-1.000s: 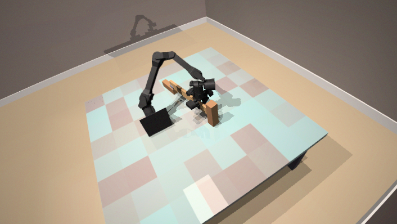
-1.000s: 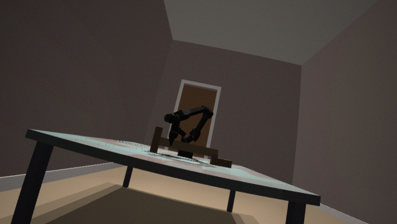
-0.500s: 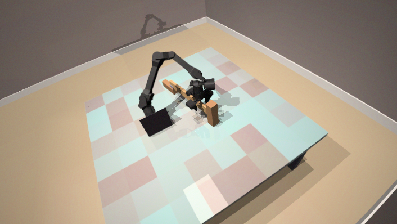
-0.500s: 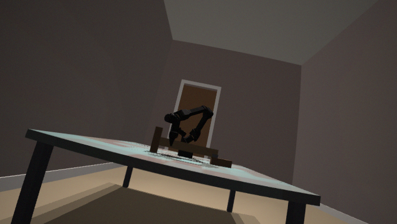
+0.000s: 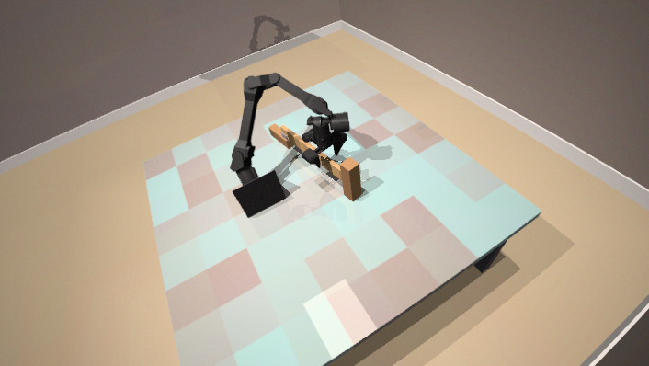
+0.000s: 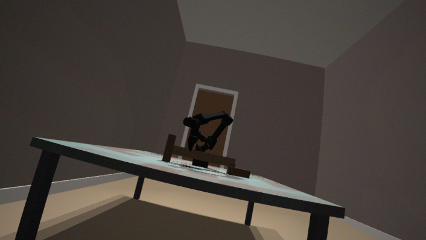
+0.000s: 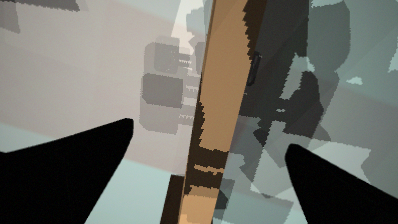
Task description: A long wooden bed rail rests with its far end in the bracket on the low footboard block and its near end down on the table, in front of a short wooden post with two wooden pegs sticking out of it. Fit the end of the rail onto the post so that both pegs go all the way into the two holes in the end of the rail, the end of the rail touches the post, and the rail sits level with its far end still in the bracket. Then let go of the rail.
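Note:
The wooden rail (image 5: 336,170) (image 6: 217,157) (image 7: 227,60) spans from the post (image 5: 351,179) (image 6: 169,148) to the low footboard block (image 5: 278,135) (image 6: 238,172). Its near end is raised off the table and meets the post's middle part, with no gap that I can see. The rail looks about level. Its far end is at the bracket (image 6: 232,165); how it sits there is too small to tell. The pegs and holes are not visible. My gripper (image 5: 324,151) (image 7: 211,138) is open and empty, above the rail, with one finger out to each side of it in the wrist view.
The arm's black base (image 5: 259,194) stands on the patchwork table (image 5: 285,257) beside the rail. The arm arches over from the base to the rail. The post stands close to the gripper along the rail. Shadows of the arm fall around the rail.

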Tool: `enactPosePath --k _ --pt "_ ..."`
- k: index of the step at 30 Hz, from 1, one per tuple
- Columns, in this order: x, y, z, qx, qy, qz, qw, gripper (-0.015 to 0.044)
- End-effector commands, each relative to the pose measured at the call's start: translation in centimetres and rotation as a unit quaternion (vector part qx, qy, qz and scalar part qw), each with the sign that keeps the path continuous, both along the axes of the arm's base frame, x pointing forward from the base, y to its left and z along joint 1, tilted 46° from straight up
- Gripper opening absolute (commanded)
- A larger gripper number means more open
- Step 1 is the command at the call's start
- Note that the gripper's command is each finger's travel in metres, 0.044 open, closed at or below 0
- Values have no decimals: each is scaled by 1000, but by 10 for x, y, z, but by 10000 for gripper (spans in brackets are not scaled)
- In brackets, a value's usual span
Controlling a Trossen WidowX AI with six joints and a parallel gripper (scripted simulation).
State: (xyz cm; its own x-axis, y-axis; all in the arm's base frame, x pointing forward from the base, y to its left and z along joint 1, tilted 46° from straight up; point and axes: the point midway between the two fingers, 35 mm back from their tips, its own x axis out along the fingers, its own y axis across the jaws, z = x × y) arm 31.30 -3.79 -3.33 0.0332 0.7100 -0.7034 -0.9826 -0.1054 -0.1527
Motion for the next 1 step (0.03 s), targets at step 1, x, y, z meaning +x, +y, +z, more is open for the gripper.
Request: enactPosePath --k 1 --pt "-1 0 1 -1 1 2 1000 440"
